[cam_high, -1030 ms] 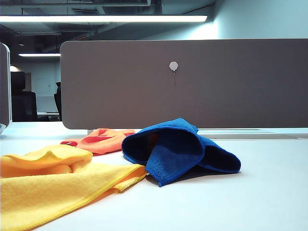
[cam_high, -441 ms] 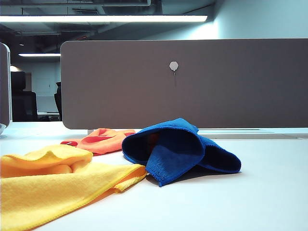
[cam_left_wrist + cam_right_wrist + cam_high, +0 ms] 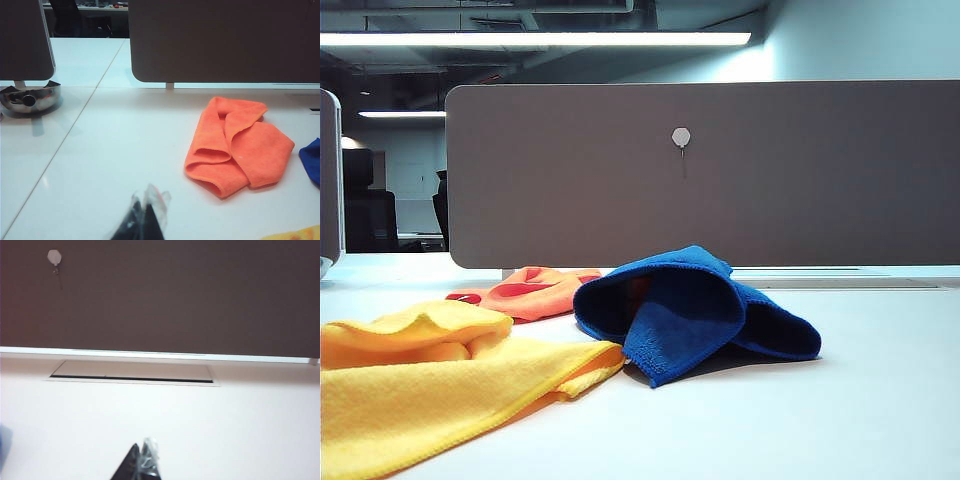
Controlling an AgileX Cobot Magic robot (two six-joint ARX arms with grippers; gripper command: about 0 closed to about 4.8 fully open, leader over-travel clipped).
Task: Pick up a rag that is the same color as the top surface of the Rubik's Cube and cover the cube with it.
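Across the white counter (image 3: 880, 400) three cloths lie loose. Largest in the exterior view is the yellow cloth (image 3: 430, 385), rumpled at the near left. At the middle the blue rag (image 3: 690, 305) stands up in a hump rather than lying flat, which suggests it is draped over something; a small reddish patch in its open fold may be the Rubik's Cube (image 3: 638, 292), though too little shows to be sure, and the cube's top surface is hidden. If so, the covering looks done. Behind, just beside the rag, sits the folded orange cloth (image 3: 237, 145).

Neither arm appears in the exterior view, so both seem drawn back. The left end effector (image 3: 145, 220) hangs low over bare counter, well apart from the orange cloth, fingers together on nothing. The right end effector (image 3: 141, 464) is likewise pinched shut and empty, facing the grey partition (image 3: 175, 295).
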